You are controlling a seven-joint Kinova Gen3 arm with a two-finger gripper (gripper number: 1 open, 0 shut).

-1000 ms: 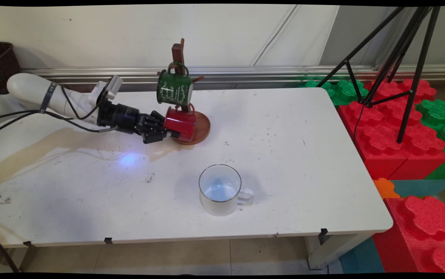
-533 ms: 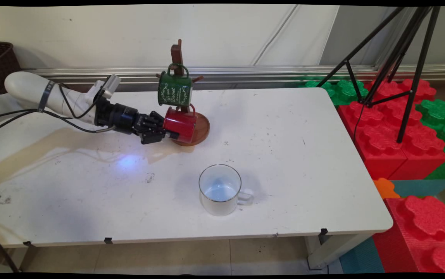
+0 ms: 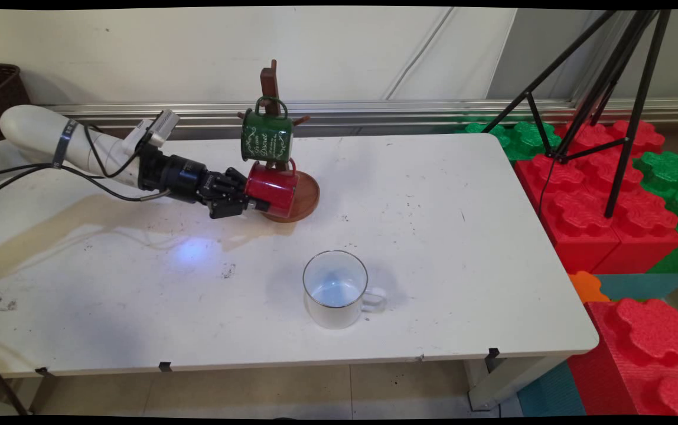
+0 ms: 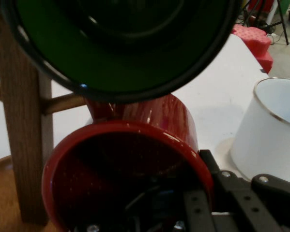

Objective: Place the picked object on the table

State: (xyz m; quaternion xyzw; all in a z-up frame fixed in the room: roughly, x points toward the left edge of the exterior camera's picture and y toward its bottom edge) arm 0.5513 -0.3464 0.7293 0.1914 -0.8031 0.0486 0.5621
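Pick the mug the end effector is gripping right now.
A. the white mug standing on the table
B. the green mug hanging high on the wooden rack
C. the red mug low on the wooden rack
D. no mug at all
C: the end effector is clamped on the rim of the red mug, one finger inside its mouth in the hand view, just under the green mug.

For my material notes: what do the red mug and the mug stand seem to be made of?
Red mug: probably enamelled metal; glossy, thin rolled rim, bright highlights. Mug stand: apparently wood with a brown stain; grain shows along its post.
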